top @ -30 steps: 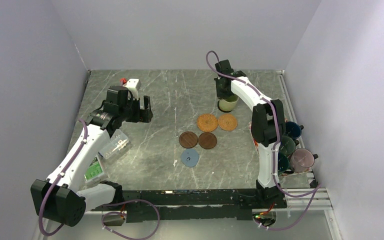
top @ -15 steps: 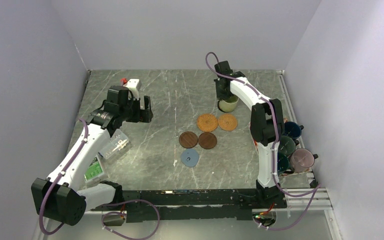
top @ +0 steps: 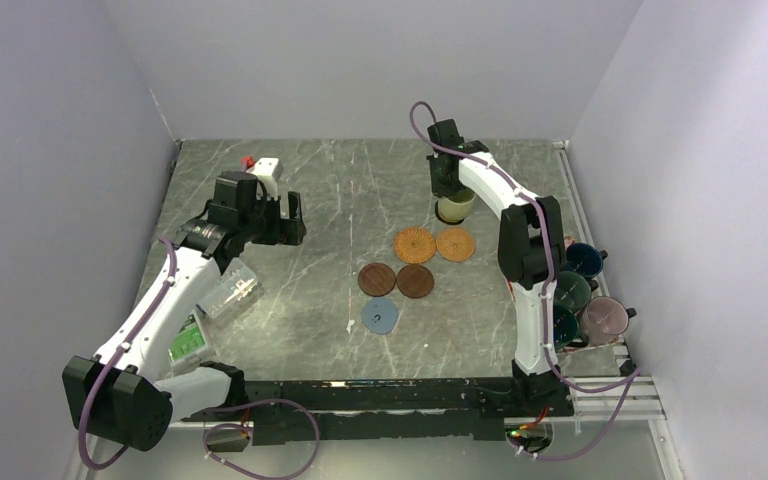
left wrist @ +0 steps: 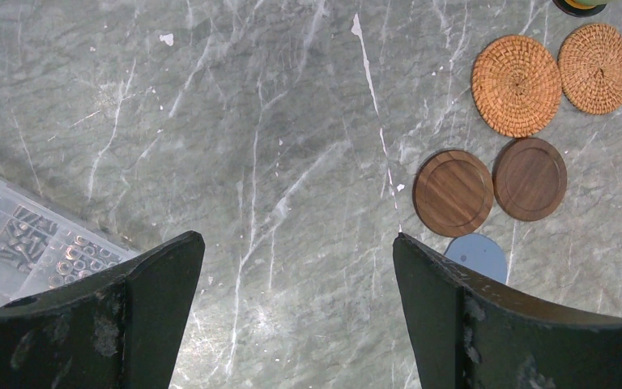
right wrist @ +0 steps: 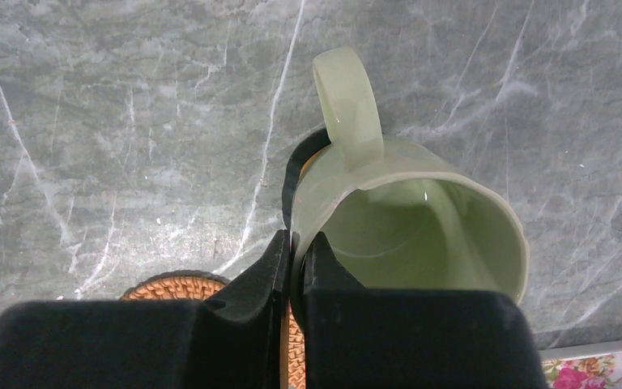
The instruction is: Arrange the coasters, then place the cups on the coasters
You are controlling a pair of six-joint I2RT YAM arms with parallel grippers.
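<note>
Marble tabletop (top: 340, 200), toward the far edge: right gripper (right wrist: 298, 247) clamps the rigid, likely slick, chippable cream cup (right wrist: 421, 227) by its wall beside the handle (right wrist: 348, 105); left gripper (left wrist: 296, 243) gapes.

In the frame's middle, two woven coasters (top: 415, 244) lay side by side, two wooden coasters (top: 377, 279) just below them and a fifth coaster (top: 380, 316) lowest; a cup (top: 455, 208) stood above (other cups (top: 572, 290) crowded the right edge).

Nothing readable is showing: no text, labels, brands or numbers. Any print on the green-white packet (top: 189, 342), lying well in front of the left gripper (top: 293, 218), is too small to read.
</note>
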